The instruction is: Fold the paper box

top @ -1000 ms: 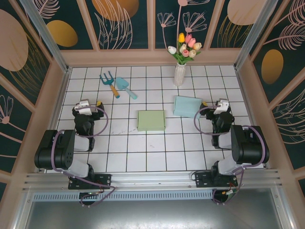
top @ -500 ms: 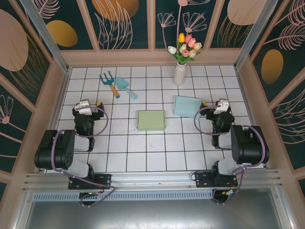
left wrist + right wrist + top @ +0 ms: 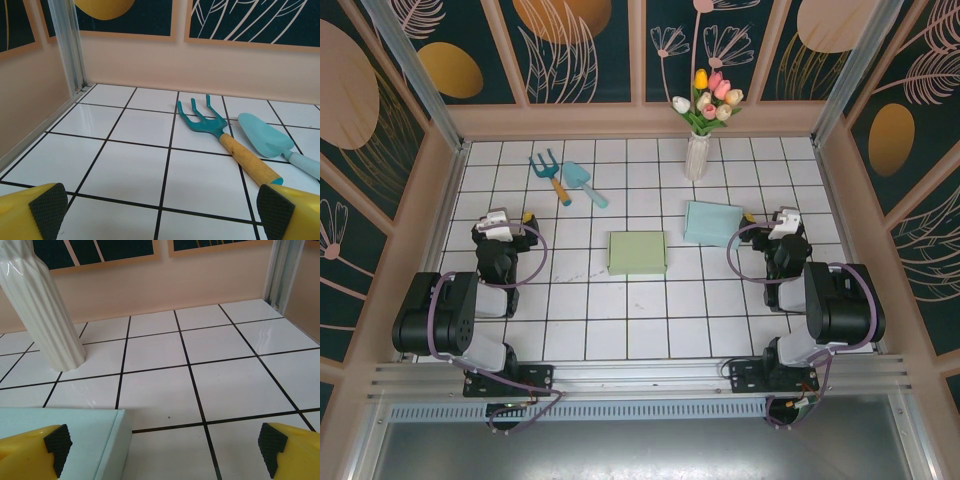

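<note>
your left gripper (image 3: 161, 209) and right gripper (image 3: 162, 444) both stand spread wide, with nothing between them. the flat pale green paper box (image 3: 638, 252) lies at the centre of the overhead frame. the light blue paper box (image 3: 712, 222) sits to its upper right, close by the right gripper.

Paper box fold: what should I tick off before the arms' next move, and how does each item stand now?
1. Open, empty left gripper: ok.
2. Open, empty right gripper: ok.
3. The green box lies free mid-table: ok.
4. The blue box lies apart from the green box: ok.
5. The rake and trowel lie away from both boxes: ok.
6. Enough room between the vase and the blue box: cannot tell.
</note>
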